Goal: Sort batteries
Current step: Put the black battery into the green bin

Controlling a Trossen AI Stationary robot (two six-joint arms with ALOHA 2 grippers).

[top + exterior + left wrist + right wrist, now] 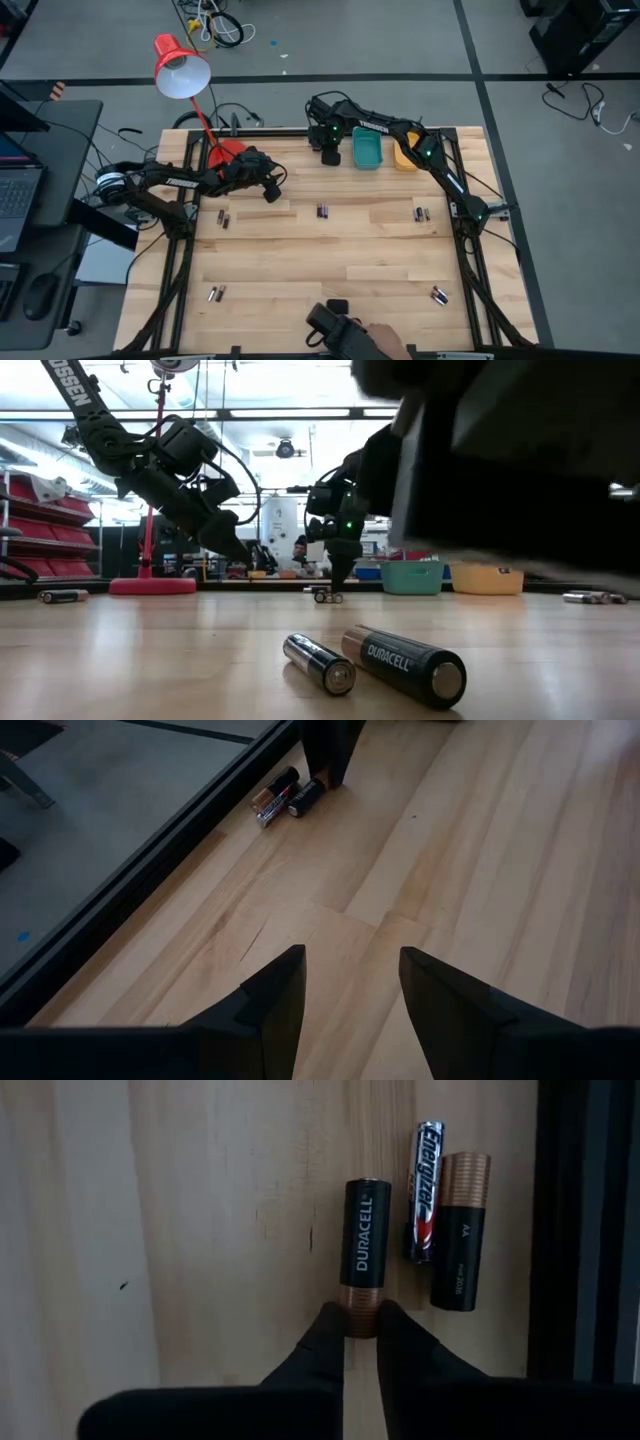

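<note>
My right gripper points down near the table's far edge, shut, close to a black-and-copper Duracell battery. A thin Energizer cell and another copper-ended cell lie flat just beside it. My left gripper hovers open over bare wood, left of the right gripper. Further battery pairs lie flat on the table. Two cells lie in the foreground of the low view. My right gripper holds nothing; its two fingertips are at the copper end of the Duracell battery. The fingers come from above, pointing down. The battery lies level on the wood, parallel to the two cells beside it.
A teal bin and a yellow bin stand at the far edge, right of my right gripper. A red lamp stands at the far left corner. A person's hand with a dark device is at the near edge.
</note>
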